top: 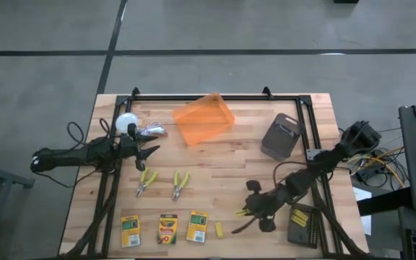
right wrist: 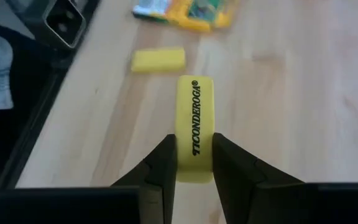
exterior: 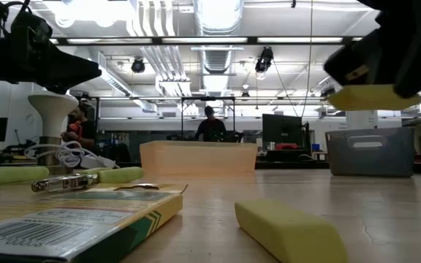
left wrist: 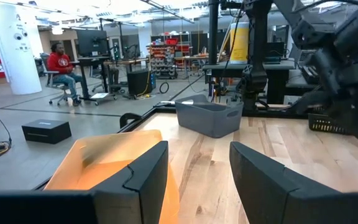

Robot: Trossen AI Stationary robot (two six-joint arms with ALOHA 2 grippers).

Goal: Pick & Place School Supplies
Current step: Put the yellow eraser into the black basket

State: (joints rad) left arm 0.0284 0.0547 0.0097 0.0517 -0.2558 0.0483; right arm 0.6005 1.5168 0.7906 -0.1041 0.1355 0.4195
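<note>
Yellow eraser point(right wrist: 194, 127) sat clenched between my right gripper's point(right wrist: 194, 163) fingers, lifted above bare wood near the table's point(top: 266, 170) front right edge, with a second eraser point(top: 219, 230) just beside the nearest crayon box point(top: 196, 226). My left gripper point(top: 150, 151) waited spread and unladen beside the orange bin point(top: 204, 120).

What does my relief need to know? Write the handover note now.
Right claw: shut on a yellow eraser, held above the table's front right.
Left claw: open, empty, waiting at the left by the white ball.
On the table: three crayon boxes in the front row, one more yellow eraser beside them, two yellow-handled pliers behind.
Done: nothing visible in the orange bin.
Left: place the held eraser, then everything else.
</note>
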